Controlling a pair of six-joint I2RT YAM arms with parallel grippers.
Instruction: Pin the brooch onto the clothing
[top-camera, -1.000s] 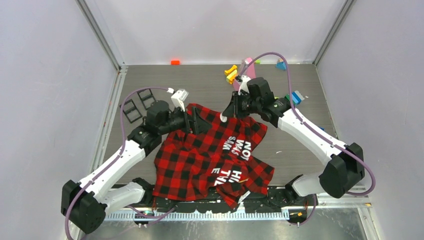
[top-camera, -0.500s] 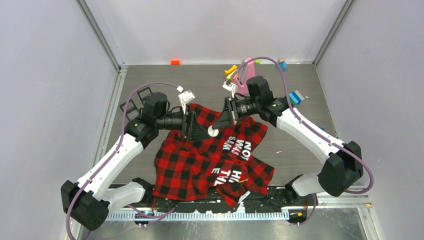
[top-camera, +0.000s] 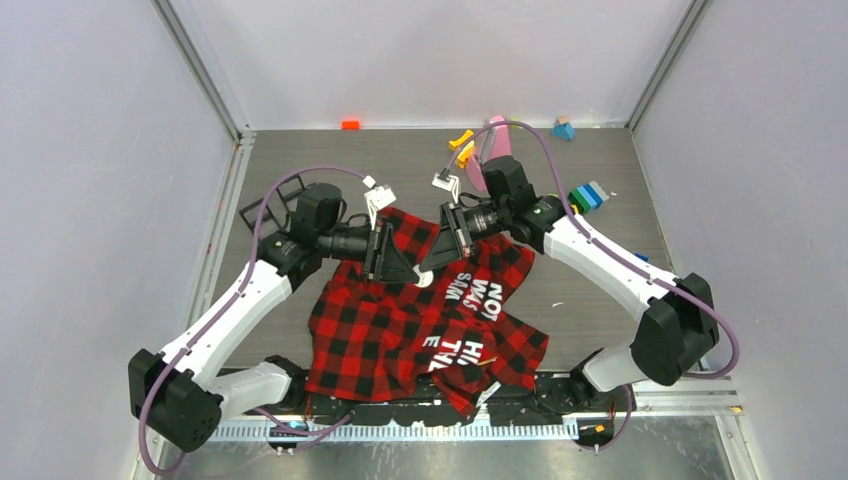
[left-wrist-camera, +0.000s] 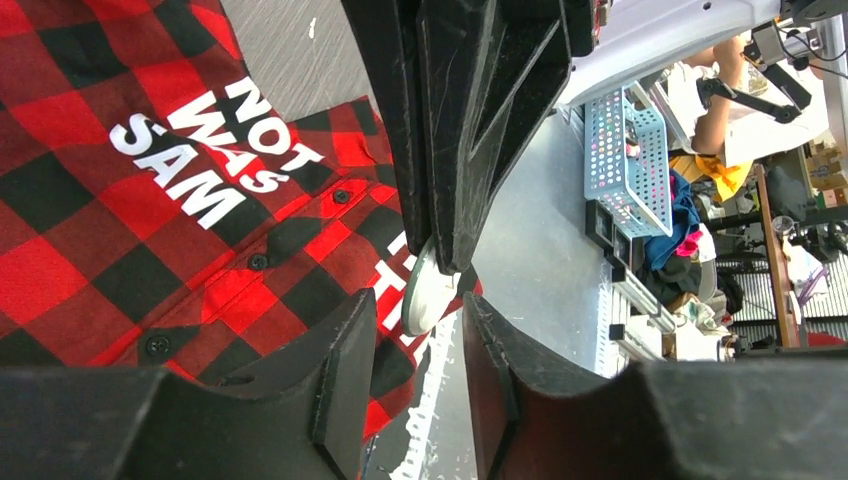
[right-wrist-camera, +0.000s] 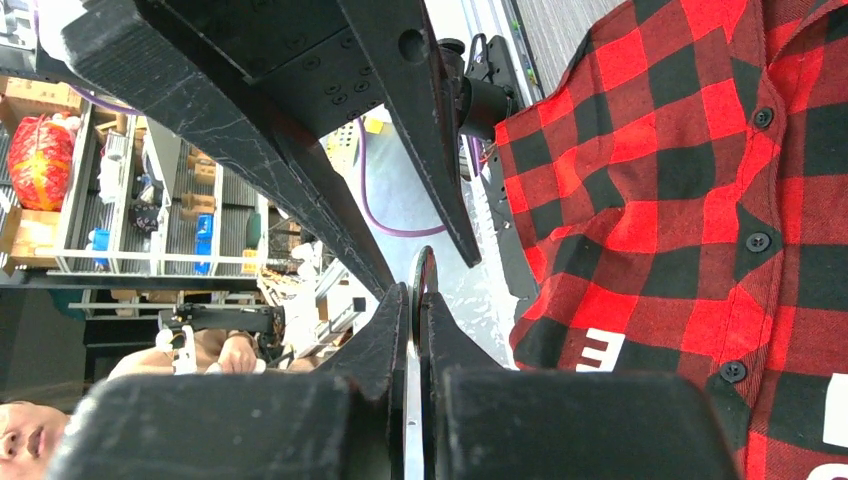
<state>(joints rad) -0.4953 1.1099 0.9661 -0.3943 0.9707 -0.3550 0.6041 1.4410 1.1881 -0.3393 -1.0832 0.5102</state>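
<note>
Large red-and-black buffalo-check flannel shirt w/ white block lettering (top-camera: 400, 320) lies spread on the dark grey desk (top-camera: 300, 160). Its near hem reaches the desk's near edge btwn the arm bases; its far end lies approx mid-desk. L arm (top-camera: 245, 305) and R arm (top-camera: 600, 265) meet just above the shirt's far part. R jaws are pinched tight on a small white round brooch (left-wrist-camera: 428, 290), seen edge-on in the R wrist view. L jaws face them tip to tip, ajar w/ a narrow gap. The brooch's lower edge sits at that gap; contact can't be told. Brooch hangs clear above the shirt, over its buttoned front strip. Room: bare desk left of the shirt, save black open frames (top-camera: 288, 184) by its far-left corner, partly under the L arm. There's a bare strip right of the shirt and a wide bare band beyond it. Along the far edge beyond the shirt sit a small orange block (top-camera: 350, 124), yellow pieces (top-camera: 462, 145), a pink item (top-camera: 497, 135) and a blue block (top-camera: 563, 128). Multi-colour blocks (top-camera: 588, 195) lie far-right of the shirt.
</note>
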